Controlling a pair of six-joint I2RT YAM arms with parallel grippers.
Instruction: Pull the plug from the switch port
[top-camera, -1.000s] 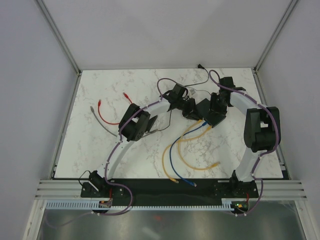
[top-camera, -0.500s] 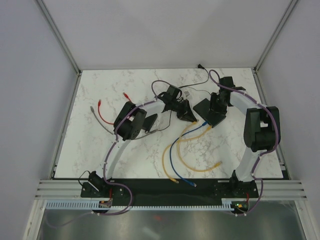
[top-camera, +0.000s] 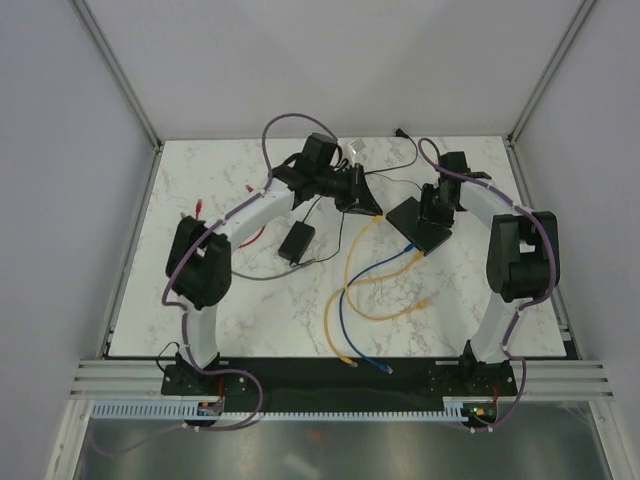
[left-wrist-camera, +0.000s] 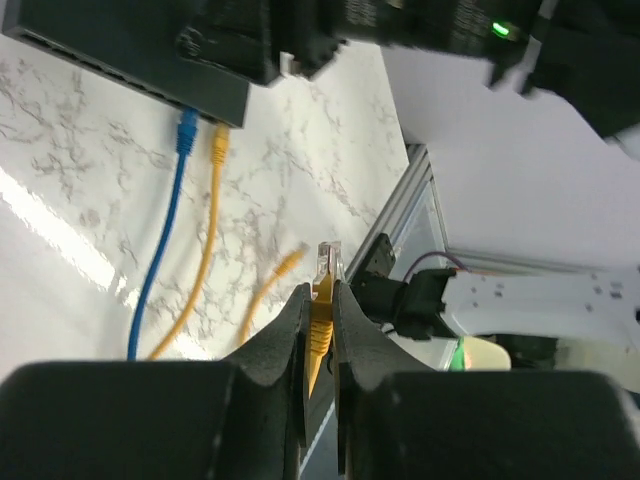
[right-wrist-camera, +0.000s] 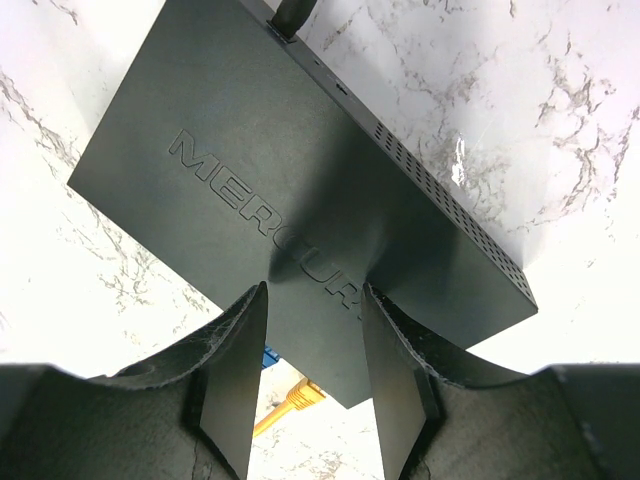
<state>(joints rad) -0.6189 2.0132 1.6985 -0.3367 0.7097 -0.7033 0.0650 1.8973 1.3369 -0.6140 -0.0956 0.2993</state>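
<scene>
The left claw (left-wrist-camera: 320, 293) was clenched on the yellow plug (left-wrist-camera: 327, 260), whose clear tip stood out above the fingertips, near the middle of the left wrist view. The plug was already out of its port and hung in the air, apart from the switch (right-wrist-camera: 290, 180), which lay on the desk (top-camera: 250, 320) right of centre in the top view. The right claw (right-wrist-camera: 313, 290) stood about half spread, its two fingers set on the top face of the switch. To my judgement it pinned the box down rather than clasped it, though the pictures did not settle this fully. At the upper left of the left wrist view a blue plug (left-wrist-camera: 186, 128) and a second yellow plug (left-wrist-camera: 218, 148) were still seated side by side in the sockets. The extraction itself looked done, so what remained was probably to carry the freed plug away cleanly. For this it would be wise to draw it straight back in line with the socket row, to hold the grip firm on the plug body, and to let the right claw bear on the switch so the box could not slide. The freed cable should not drag across the two seated cables, nor catch the power brick (top-camera: 297, 242) left of centre.
</scene>
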